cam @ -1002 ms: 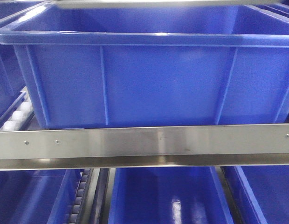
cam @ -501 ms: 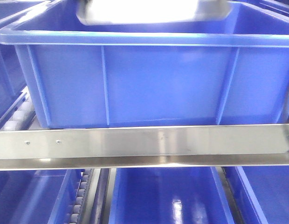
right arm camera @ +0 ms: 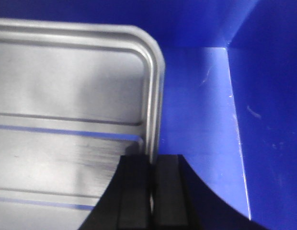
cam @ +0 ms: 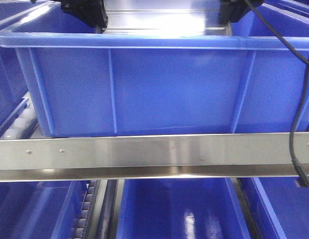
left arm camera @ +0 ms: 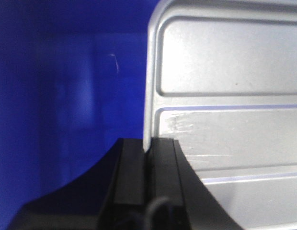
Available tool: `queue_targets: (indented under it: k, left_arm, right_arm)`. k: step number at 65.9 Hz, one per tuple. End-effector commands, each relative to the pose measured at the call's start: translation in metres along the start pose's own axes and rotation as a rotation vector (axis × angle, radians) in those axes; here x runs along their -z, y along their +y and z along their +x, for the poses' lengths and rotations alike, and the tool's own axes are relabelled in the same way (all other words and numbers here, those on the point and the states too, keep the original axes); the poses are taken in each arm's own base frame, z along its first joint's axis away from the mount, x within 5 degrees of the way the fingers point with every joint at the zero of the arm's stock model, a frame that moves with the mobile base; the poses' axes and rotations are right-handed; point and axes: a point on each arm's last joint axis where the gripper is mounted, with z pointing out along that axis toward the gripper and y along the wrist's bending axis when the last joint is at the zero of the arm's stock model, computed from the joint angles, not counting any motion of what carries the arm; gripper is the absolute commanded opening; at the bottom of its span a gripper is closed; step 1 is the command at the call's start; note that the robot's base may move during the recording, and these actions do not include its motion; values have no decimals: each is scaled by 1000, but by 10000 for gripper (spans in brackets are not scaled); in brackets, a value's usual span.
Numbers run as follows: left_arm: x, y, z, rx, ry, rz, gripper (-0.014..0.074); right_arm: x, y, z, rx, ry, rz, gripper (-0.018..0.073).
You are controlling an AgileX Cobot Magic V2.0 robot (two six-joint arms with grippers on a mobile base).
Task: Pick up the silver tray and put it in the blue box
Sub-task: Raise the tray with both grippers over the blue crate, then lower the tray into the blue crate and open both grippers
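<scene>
The blue box (cam: 164,89) fills the front view, its ribbed wall facing me. The silver tray (cam: 164,22) shows just above the box's near rim, held between two black grippers. My left gripper (cam: 87,12) is at its left end and my right gripper (cam: 234,10) at its right end. In the left wrist view the left gripper (left arm camera: 148,142) is shut on the silver tray's (left arm camera: 230,72) left rim, with blue box wall (left arm camera: 67,96) beyond. In the right wrist view the right gripper (right arm camera: 152,158) is shut on the silver tray's (right arm camera: 72,86) right rim, above the box floor (right arm camera: 201,110).
A steel frame rail (cam: 154,154) crosses in front of the box. More blue crates sit below (cam: 179,209) and to the left (cam: 7,74), beside white rollers (cam: 17,124). A black cable (cam: 294,124) hangs down at the right.
The tray has come down from above the box's rim into the box. Both grippers and the cable have dropped into the front view.
</scene>
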Motion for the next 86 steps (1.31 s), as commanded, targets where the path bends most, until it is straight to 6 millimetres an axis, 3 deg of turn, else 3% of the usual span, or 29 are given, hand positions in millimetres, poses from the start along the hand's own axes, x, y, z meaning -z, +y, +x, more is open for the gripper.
queue_targets:
  k: [1,19,29,35,41,46,50,68,86]
  left_arm:
    - [33,-24,-33,21,-232,145,-104]
    - [33,-23,-32,14,-230,140,-86]
    - [33,-23,-33,-8,-235,129,76]
    - [33,-22,-33,-24,-239,122,248]
    - [33,-22,-33,-24,-239,122,335]
    - [33,-22,-33,-28,-240,120,337]
    - [33,-22,-33,-40,-242,115,336]
    - [32,-19,-33,-100,-237,76,337]
    - [30,5,-36,-53,-210,18,337]
  right_arm:
    - [31,25,-32,-28,-217,-212,58]
    - [31,25,-32,-24,-219,-210,61]
    - [31,24,-31,-24,-213,-205,98]
    - [31,23,-30,-24,-200,-193,232]
    - [30,22,-29,-23,-191,-183,431]
    - [30,22,-30,-22,-193,-184,547]
    - [30,22,-30,-16,-195,-181,586]
    - [30,20,-31,46,-214,-147,582]
    - [29,14,-30,83,-197,-90,582]
